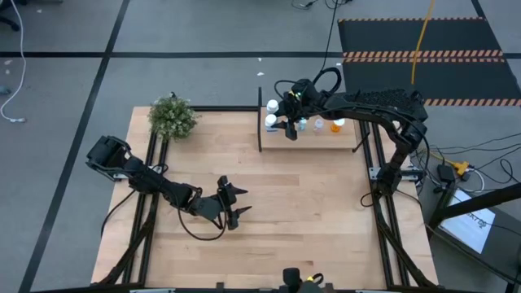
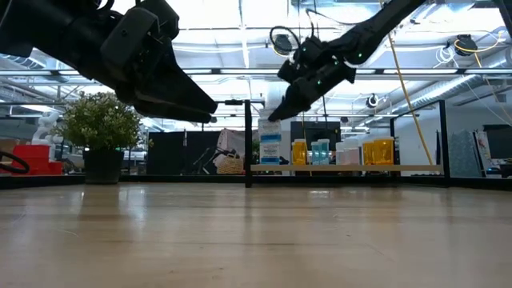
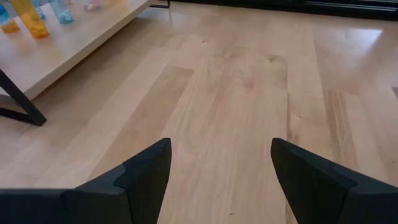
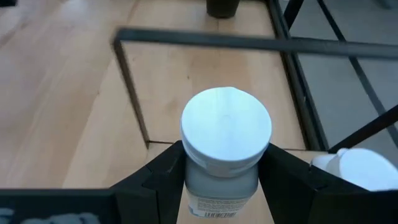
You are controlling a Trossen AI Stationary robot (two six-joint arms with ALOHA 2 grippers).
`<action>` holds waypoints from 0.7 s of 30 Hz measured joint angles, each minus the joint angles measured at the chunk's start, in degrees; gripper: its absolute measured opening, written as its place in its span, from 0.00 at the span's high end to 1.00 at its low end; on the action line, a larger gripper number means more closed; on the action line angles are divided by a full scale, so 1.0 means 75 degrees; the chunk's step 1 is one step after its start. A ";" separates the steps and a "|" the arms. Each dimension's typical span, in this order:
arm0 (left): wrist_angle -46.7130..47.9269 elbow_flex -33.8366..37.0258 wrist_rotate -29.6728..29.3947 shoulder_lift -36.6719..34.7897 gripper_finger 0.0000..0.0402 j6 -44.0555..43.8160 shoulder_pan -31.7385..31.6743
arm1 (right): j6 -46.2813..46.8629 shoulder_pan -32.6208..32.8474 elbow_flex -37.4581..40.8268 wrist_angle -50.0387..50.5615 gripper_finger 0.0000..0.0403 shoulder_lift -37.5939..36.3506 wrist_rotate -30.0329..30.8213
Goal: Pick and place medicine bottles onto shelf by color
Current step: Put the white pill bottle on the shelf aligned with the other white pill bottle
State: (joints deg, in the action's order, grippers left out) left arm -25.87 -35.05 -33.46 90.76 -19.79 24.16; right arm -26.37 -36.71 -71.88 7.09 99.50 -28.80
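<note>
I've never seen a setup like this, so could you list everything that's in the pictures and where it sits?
White medicine bottles: at least two, white caps, at the shelf's left end; one is gripped in the right claw.
Orange medicine bottles: at least two, on the shelf.
Pale-blue medicine bottles: a few, between the orange ones; exact count unclear.
Shelf: one, light wood, black frame, at the table's far edge.
Plant: one, green and bushy, at the far left corner.
Table: one, light wood, under everything.
Right claw: dark, over the shelf's left end, shut on a white bottle.
Left claw: dark, open, holding nothing, above the table's near middle.
</note>
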 joint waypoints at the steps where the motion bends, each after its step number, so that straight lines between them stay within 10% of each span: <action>1: 0.0016 0.0000 0.0002 0.0000 0.32 -0.0002 0.0000 | 0.0000 -0.0003 0.0000 -0.0056 0.56 0.0099 0.0000; 21: -0.0020 0.0000 0.0031 0.0003 0.32 0.0009 0.0050 | -0.0198 -0.0184 0.0320 -0.0434 0.56 0.0385 0.0022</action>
State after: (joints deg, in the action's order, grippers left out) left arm -26.02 -35.05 -33.23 90.78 -19.73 24.53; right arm -27.86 -38.09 -69.47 3.84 102.39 -28.63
